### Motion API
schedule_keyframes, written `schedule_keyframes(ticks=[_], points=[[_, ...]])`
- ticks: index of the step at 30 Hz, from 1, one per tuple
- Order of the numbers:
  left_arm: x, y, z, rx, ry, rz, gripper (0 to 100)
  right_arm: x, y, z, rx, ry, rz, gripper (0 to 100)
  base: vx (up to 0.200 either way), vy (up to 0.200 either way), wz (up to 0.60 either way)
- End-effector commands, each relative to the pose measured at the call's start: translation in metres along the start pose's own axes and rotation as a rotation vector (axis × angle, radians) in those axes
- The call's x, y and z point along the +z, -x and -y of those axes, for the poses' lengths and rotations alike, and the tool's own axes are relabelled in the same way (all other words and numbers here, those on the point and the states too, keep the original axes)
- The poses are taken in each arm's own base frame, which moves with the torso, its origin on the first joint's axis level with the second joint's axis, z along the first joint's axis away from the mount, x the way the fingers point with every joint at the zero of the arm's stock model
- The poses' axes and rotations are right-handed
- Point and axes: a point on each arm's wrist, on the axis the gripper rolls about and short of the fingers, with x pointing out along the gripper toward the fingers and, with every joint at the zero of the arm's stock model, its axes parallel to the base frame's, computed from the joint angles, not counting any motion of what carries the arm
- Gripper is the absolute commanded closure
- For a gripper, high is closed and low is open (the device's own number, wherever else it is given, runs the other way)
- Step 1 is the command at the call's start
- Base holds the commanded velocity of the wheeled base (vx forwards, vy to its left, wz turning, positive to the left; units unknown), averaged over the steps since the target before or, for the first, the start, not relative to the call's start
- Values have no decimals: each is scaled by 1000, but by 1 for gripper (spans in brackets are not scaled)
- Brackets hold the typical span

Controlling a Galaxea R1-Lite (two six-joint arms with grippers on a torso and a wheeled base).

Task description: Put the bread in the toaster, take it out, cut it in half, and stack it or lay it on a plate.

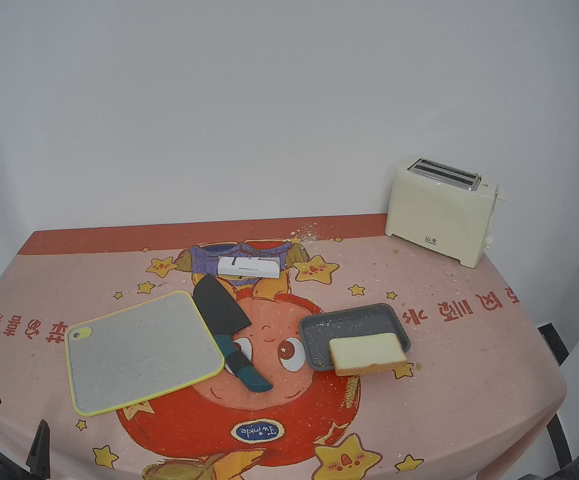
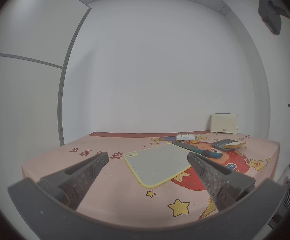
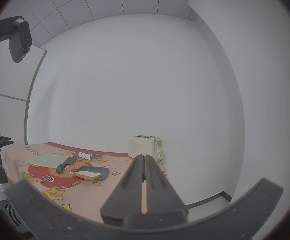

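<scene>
Left gripper (image 2: 147, 155), released, hangs off the table's (image 1: 476, 348) near left corner; right gripper (image 3: 144, 158), clenched empty, off the near right; bread (image 1: 367, 353) on tray (image 1: 351, 316), well apart from both.

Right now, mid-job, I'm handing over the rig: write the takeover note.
Left gripper open, empty, by the near left corner of the table.
Right gripper shut, empty, off its near right corner.
Pale whole bread slice rests on the near rim of the dark grey rectangular plate.
Cream two-slot toaster far right.
Teal-handled dark knife beside the grey, yellow-rimmed cutting board.
Done: nothing evident. Left: toast, cut, plate.
</scene>
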Motion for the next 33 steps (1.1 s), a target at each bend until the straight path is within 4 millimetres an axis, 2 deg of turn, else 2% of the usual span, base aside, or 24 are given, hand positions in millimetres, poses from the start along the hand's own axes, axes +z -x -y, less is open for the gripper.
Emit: schedule_keyframes(ticks=[1, 11, 13, 14, 15, 16, 17, 18, 19, 21, 24, 27, 33], points=[[-5, -1, 0, 1, 0, -15, 0, -4, 3, 0, 4, 2, -16, 0, 0, 0, 0], [-5, -1, 0, 1, 0, -15, 0, -4, 4, 0, 28, -5, -32, 0, 0, 0, 0], [-5, -1, 0, 2, 0, -15, 0, -1, 4, -1, 76, -64, -34, 0, 0, 0, 0], [-5, -1, 0, 2, 0, -15, 0, 2, 1, -2, 174, -250, -70, 0, 0, 0, 0], [-5, -1, 0, 1, 0, -16, 0, 4, 0, -2, 218, -354, -97, 0, 0, 0, 0], [-5, -1, 0, 2, 0, -15, 0, 18, -4, -4, 297, -724, -191, 0, 0, 0, 0], [-5, -1, 0, 1, 0, -15, 0, 35, -8, -5, 281, -996, -257, 0, 0, 0, 0], [-5, -1, 0, 2, 0, -15, 0, 47, -15, -5, 232, -1197, -328, 0, 0, 0, 0], [-5, -1, 0, 2, 0, -16, 0, 53, -23, -5, 184, -1305, -410, 0, 0, 0, 0], [-5, -1, 0, 2, 0, -15, 0, 51, -27, -5, 151, -1354, -525, 0, 0, 0, 0], [-5, -1, 0, 1, 0, -15, 0, 42, -5, -3, 255, -1372, -551, 0, 0, 0, 0], [-5, -1, 0, 1, 0, -16, 0, 34, 8, 0, 395, -1386, -594, 0, 0, 0, 0], [-5, -1, 0, 1, 0, -16, 0, 23, 8, 1, 387, -1396, -628, 0, 0, 0, 0]])
